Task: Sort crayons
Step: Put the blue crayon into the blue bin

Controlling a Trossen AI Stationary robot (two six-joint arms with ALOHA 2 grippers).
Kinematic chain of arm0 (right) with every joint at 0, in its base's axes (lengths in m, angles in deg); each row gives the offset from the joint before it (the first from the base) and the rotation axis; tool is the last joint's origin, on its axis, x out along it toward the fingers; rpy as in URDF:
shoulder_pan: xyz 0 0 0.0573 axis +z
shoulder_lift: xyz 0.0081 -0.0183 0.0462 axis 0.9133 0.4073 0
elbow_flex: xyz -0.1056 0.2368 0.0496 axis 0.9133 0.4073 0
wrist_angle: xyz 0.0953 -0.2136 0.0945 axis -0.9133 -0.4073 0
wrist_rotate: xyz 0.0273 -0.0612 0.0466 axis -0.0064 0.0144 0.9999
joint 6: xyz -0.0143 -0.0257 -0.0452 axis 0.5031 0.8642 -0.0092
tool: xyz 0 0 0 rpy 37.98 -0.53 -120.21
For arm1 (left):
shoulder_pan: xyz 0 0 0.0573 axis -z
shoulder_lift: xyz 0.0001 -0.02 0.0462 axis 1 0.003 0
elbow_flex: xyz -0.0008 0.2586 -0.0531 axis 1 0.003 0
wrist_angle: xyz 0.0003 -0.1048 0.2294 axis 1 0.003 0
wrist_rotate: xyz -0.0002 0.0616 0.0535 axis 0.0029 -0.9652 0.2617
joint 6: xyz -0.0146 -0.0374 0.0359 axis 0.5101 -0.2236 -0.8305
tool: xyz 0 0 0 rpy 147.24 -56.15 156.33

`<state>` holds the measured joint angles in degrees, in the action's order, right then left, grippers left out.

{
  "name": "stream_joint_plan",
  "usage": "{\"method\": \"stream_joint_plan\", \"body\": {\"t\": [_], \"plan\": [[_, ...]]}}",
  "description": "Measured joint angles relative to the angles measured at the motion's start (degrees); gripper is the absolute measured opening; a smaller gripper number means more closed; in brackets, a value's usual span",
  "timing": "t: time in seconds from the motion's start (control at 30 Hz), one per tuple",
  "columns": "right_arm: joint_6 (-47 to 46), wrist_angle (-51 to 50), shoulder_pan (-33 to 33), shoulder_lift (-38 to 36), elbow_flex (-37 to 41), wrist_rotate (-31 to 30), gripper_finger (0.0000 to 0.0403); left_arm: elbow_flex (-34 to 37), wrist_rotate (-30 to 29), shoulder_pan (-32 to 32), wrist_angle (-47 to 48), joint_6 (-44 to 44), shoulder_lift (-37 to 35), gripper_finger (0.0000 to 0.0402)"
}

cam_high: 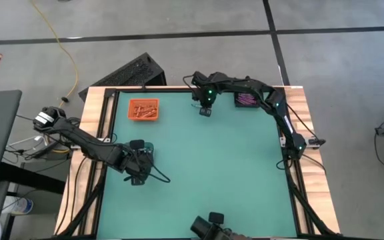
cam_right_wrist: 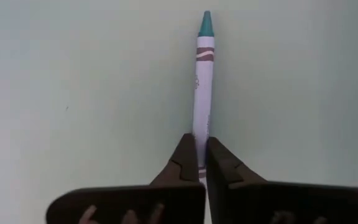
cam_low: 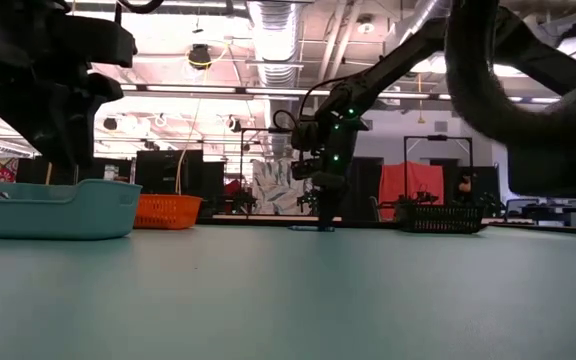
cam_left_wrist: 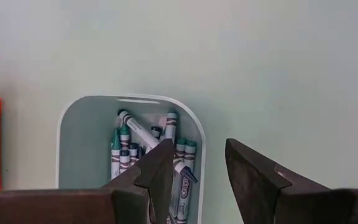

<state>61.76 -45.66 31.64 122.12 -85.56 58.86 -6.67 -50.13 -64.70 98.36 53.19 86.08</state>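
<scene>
A crayon (cam_right_wrist: pixel 204 74) with a white wrapper and a teal tip lies on the green table at its far middle. My right gripper (cam_right_wrist: pixel 201 146) (cam_high: pixel 205 110) stands over it, shut. My left gripper (cam_left_wrist: pixel 201 155) (cam_high: pixel 141 157) hangs open at the table's left. It is above a pale teal tray (cam_left_wrist: pixel 70 143) (cam_low: pixel 53 208) that holds several teal-tipped crayons (cam_left_wrist: pixel 126 152). An orange tray (cam_high: pixel 143 109) with orange-red crayons stands at the far left, and a black tray (cam_high: pixel 247 100) with purple crayons stands at the far right. My right gripper is over the crayon's wrapped shaft (cam_right_wrist: pixel 200 127) with its two fingers shut, toward the end away from the teal tip. The fingers come from above, pointing down, and stand across the crayon. The crayon lies level, flat on the table as far as I can see.
A wooden frame (cam_high: pixel 305 133) borders the green mat. A dark keyboard-like object (cam_high: pixel 129 73) lies beyond the far left corner. The middle and near part of the mat (cam_high: pixel 212 173) is bare.
</scene>
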Motion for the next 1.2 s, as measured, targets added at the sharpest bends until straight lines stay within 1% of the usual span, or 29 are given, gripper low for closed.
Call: {"method": "stream_joint_plan", "body": {"t": [0.23, 0.4, 0.57, 0.67, 0.97, 1.1, 1.2], "plan": [[0.00, -1.10, 1.09, -1.70, 0.34, -0.44, 0.0002, 0.00, -0.91, 0.00, -1.36, 0.13, 0.00, 0.0135], [0.17, -3.49, 2.26, -5.43, 0.84, -0.24, 0.0001, 0.00, -4.20, 0.00, -1.97, -0.80, -0.25, 0.0135], [0.43, -5.45, 4.14, -10.73, 0.51, -0.20, 0.0001, -0.02, -10.70, 0.00, -3.48, -2.13, -1.51, 0.0135], [0.44, -5.80, 6.20, -13.46, 0.59, -0.17, 0.0000, -0.02, -15.56, 0.00, -5.80, -4.02, -3.00, 0.0135], [0.38, -5.50, 14.30, -23.70, 0.44, 0.04, 0.0000, -0.02, -30.81, 0.02, -15.90, -13.59, -9.70, 0.0135], [0.17, -2.68, 18.68, -27.78, 0.42, 0.04, 0.0000, -0.02, -34.74, 0.02, -22.45, -19.65, -12.77, 0.0135], [0.71, 0.39, 22.17, -30.25, 0.42, 0.02, 0.0000, -0.02, -35.35, 0.02, -28.81, -26.32, -14.45, 0.0135]]}}
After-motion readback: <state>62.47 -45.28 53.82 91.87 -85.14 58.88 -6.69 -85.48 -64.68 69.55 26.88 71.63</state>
